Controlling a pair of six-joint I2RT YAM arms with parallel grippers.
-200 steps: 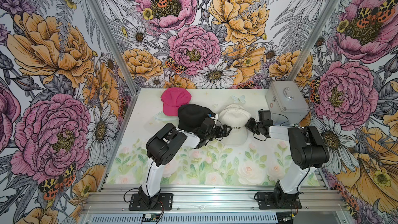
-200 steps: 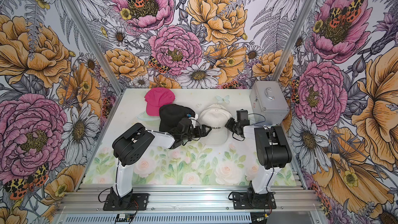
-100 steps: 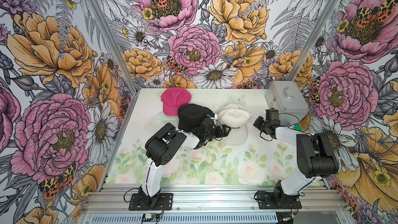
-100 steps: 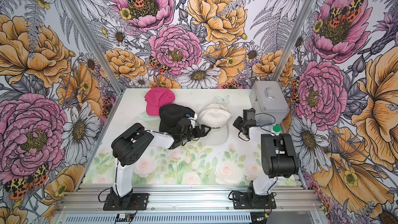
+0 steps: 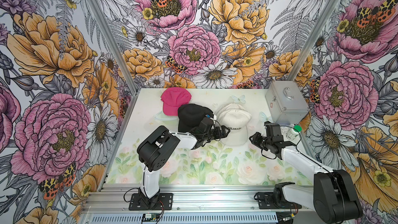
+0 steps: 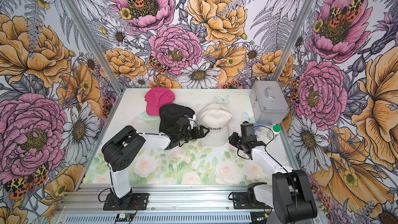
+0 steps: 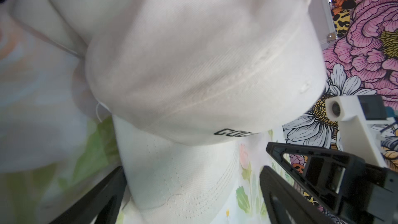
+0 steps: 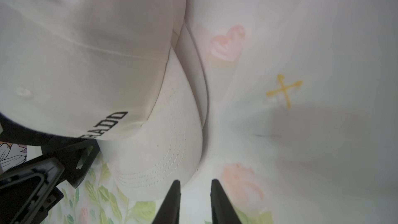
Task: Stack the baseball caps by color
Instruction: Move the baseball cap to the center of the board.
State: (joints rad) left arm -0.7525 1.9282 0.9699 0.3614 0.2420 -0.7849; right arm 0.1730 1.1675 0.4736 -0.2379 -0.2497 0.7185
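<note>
In both top views a pink cap (image 5: 175,101) (image 6: 159,101) lies at the back, a black cap (image 5: 191,115) (image 6: 174,115) in front of it, and a cream "COLORADO" cap (image 5: 233,123) (image 6: 215,121) to the right. My left gripper (image 5: 225,133) (image 7: 191,190) is open, its fingers either side of the cream cap's (image 7: 193,61) brim without pinching it. My right gripper (image 5: 254,140) (image 8: 196,182) hovers just off the brim's right edge, slightly open, with only table between its tips. Under the cream cap (image 8: 86,50) a second cream brim edge shows.
A silver metal case (image 5: 286,104) stands at the back right. A white green-lidded bottle (image 5: 295,131) sits in front of it, close behind my right wrist. Flowered walls close in the table on three sides.
My right gripper has drawn back from the cream cap's brim toward the front right, and its jaws have parted a little. The left arm has shifted only a little.
</note>
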